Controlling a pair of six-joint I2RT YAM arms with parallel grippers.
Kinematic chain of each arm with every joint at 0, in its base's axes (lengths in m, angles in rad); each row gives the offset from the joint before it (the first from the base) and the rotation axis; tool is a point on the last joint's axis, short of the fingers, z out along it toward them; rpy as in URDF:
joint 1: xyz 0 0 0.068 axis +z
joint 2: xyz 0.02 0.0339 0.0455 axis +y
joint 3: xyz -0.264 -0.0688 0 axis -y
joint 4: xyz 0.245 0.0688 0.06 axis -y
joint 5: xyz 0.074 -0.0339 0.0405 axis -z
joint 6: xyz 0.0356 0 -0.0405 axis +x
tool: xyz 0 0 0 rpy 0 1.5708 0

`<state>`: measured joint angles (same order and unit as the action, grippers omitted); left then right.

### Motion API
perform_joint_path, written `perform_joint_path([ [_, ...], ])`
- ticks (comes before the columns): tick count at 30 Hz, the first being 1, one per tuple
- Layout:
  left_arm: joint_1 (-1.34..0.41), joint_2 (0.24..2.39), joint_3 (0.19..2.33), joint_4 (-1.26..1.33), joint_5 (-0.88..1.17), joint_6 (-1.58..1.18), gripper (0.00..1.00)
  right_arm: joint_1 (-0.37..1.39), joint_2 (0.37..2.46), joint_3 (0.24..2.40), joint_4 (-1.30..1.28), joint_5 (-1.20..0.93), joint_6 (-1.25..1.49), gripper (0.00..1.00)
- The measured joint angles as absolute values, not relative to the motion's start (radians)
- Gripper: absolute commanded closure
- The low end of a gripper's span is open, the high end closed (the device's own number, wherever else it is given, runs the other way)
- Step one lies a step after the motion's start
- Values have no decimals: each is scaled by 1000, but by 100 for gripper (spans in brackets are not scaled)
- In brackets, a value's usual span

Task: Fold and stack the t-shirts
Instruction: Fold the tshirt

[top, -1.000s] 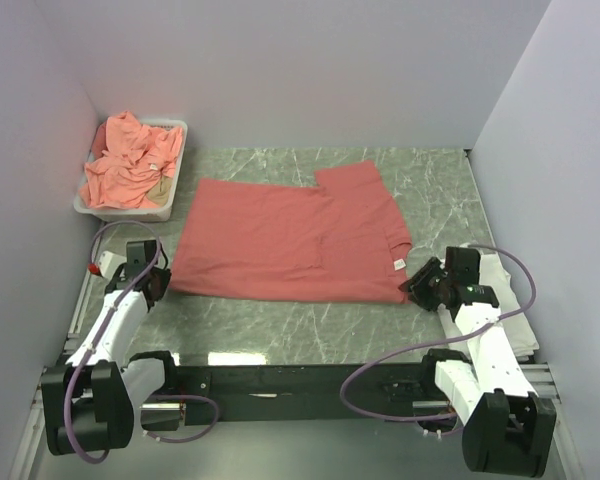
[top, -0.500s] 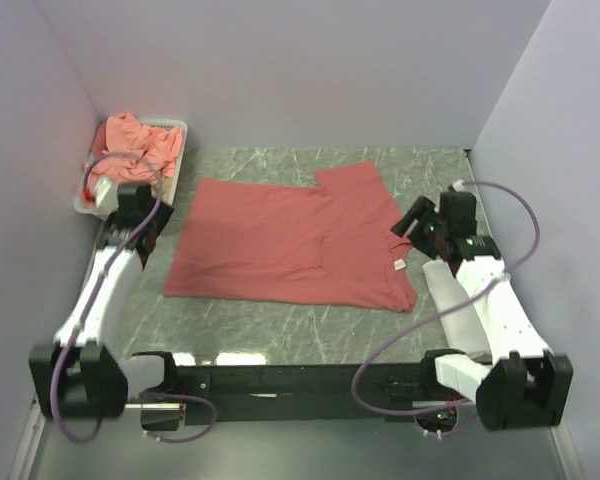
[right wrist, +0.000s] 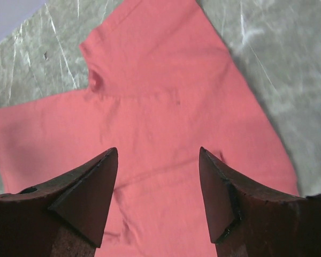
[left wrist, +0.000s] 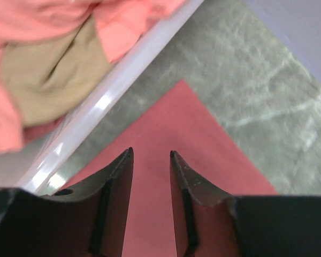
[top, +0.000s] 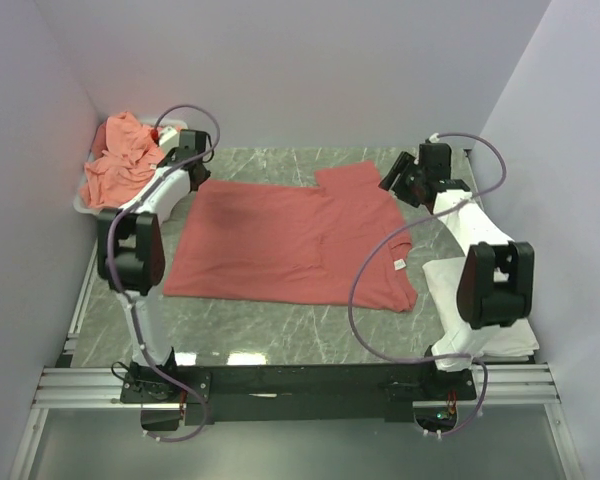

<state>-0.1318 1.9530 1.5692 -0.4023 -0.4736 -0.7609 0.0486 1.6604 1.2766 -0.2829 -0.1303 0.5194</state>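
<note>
A coral-red t-shirt (top: pixel 290 235) lies flat on the table, one sleeve (top: pixel 352 182) pointing to the far side and a white neck label (top: pixel 399 264) at its right edge. My left gripper (top: pixel 195 178) hovers open over the shirt's far left corner (left wrist: pixel 176 123), nothing between its fingers (left wrist: pixel 123 176). My right gripper (top: pixel 390 182) hangs open above the sleeve end of the shirt (right wrist: pixel 150 107), its jaws wide apart and empty. More salmon-pink t-shirts (top: pixel 125 160) are heaped in a tray. A white folded garment (top: pixel 480 290) lies at the right, partly behind the right arm.
The white plastic tray (top: pixel 175 185) stands at the far left corner, its rim (left wrist: pixel 112 91) close beside my left gripper (left wrist: pixel 151 156). A tan cloth (left wrist: pixel 43 80) shows among the pink shirts in it. Walls close in on the left, back and right.
Both arms have swung from the shirt's near corners out to its far edge. Both grippers were narrower a second ago and now stand open. The shirt's near edge lies slightly shifted.
</note>
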Motion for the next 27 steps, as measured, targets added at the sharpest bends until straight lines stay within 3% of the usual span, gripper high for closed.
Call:
perform_joint_path([
  [10,-136,2305,1949,-447,-567,-685,63,56,1792,1356,-236,-151,495,32],
  [27,-136,2482,2108,-462,-554,-678,62,56,1821,1380,-187,-186,477,32],
])
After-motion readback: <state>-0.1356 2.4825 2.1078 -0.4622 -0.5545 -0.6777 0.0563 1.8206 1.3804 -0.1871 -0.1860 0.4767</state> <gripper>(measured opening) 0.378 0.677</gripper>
